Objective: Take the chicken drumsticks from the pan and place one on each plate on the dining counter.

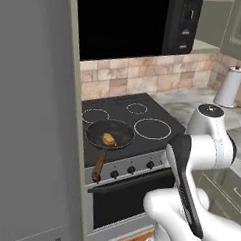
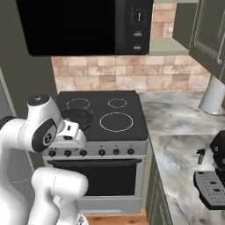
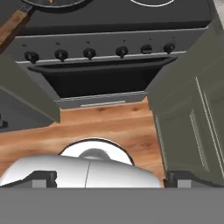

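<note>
The black pan (image 1: 120, 130) sits on the front left burner of the stove, its wooden handle (image 1: 99, 164) sticking out over the front edge. Golden-orange drumsticks (image 1: 109, 139) lie close together in it as one lump. In the right base view the pan (image 2: 79, 117) is partly hidden behind my arm. The hand view catches the pan's rim (image 3: 52, 4) and its handle (image 3: 12, 25) at the top left. My gripper (image 3: 113, 179) hangs in front of the oven, above pan height, with its fingertips (image 3: 43, 178) wide apart and open, holding nothing. The plates and the dining counter are out of view.
The stove (image 1: 141, 143) has white burner rings and a row of knobs (image 3: 89, 53) above the oven door. A black microwave (image 1: 132, 23) hangs over it. A tall grey panel (image 1: 33, 113) stands at left. The marble worktop (image 2: 184, 132) at right carries a paper towel roll (image 1: 228, 87) and a dark appliance (image 2: 213, 176).
</note>
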